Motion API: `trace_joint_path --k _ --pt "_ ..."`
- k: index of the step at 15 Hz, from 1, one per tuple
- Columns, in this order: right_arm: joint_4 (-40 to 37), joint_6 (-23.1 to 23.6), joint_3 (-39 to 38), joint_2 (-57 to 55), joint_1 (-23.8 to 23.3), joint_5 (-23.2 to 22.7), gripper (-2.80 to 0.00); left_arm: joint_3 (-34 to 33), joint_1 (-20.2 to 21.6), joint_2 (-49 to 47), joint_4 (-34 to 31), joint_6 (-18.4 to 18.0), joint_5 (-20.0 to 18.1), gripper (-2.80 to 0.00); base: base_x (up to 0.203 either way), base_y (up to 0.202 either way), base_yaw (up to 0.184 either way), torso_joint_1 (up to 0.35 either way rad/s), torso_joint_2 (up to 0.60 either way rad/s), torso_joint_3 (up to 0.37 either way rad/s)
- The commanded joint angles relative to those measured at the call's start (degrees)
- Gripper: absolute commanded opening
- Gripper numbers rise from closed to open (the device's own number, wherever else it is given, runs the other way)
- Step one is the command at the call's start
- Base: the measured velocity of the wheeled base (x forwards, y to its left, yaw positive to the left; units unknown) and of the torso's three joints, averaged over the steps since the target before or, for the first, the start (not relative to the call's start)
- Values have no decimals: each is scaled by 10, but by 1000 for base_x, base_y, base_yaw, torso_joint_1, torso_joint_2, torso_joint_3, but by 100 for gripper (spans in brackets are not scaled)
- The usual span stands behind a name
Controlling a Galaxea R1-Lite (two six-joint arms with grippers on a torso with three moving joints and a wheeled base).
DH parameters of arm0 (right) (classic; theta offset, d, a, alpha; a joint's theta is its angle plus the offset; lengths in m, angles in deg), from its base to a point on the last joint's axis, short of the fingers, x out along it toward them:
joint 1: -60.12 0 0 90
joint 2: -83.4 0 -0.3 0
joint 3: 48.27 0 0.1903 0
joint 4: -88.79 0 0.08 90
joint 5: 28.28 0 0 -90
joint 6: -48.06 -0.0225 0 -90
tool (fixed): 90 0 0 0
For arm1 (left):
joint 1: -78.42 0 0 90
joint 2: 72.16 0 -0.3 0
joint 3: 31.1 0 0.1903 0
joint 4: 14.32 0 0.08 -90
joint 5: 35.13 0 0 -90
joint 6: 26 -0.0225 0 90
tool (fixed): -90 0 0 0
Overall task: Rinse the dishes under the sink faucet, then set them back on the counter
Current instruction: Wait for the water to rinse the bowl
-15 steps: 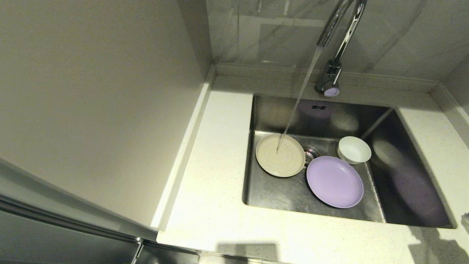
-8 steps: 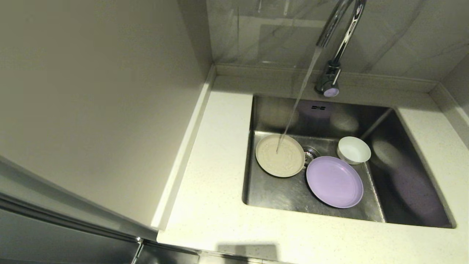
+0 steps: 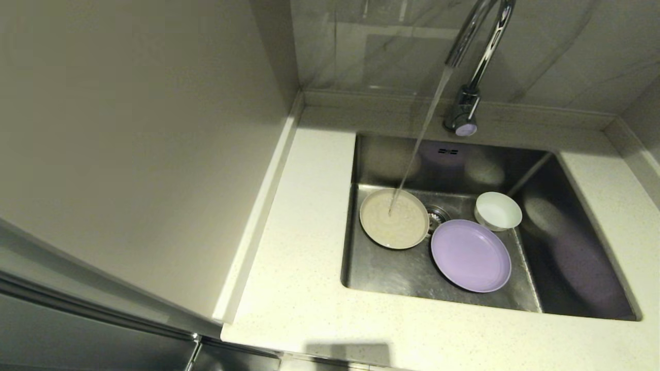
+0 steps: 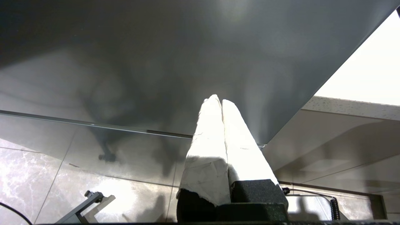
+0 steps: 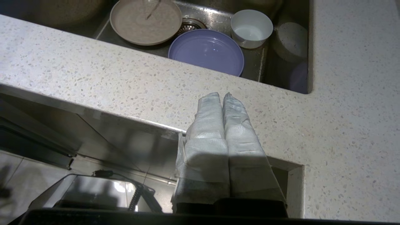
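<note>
While water is being run from the tap (image 3: 477,56), the scene is being taken up mostly by the pale speckled worktop (image 3: 304,288), into which the steel sink (image 3: 562,247) is set. All three dishes are being held on the sink floor, none on the worktop. The lilac plate (image 3: 471,255) is lying flat toward the front of the basin, just beside the drain strainer (image 3: 436,215). The cream plate (image 3: 394,218) is lying to the left of the strainer, near the sink's left wall, and is being struck near its middle by the stream of water (image 3: 417,144). The small white bowl (image 3: 498,211) is standing upright behind the lilac plate, close to its far rim.

The right gripper (image 5: 222,97) is being held over the front edge of the worktop, well short of the sink, its fingers pressed together and empty. The left gripper (image 4: 218,101) is being held low beside a dark cabinet panel (image 4: 175,53), its fingers likewise pressed together on nothing.
</note>
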Motion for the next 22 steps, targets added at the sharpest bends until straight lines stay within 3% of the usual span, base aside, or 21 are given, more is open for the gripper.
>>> trace_joint_path --k 1,22 --pt "-1 0 0 2 1 -1 -280 0 0 1 0 0 0 -280 0 0 0 0 0 0" --pt "-1 0 0 2 1 -1 -280 0 0 1 0 0 0 -280 0 0 0 0 0 0"
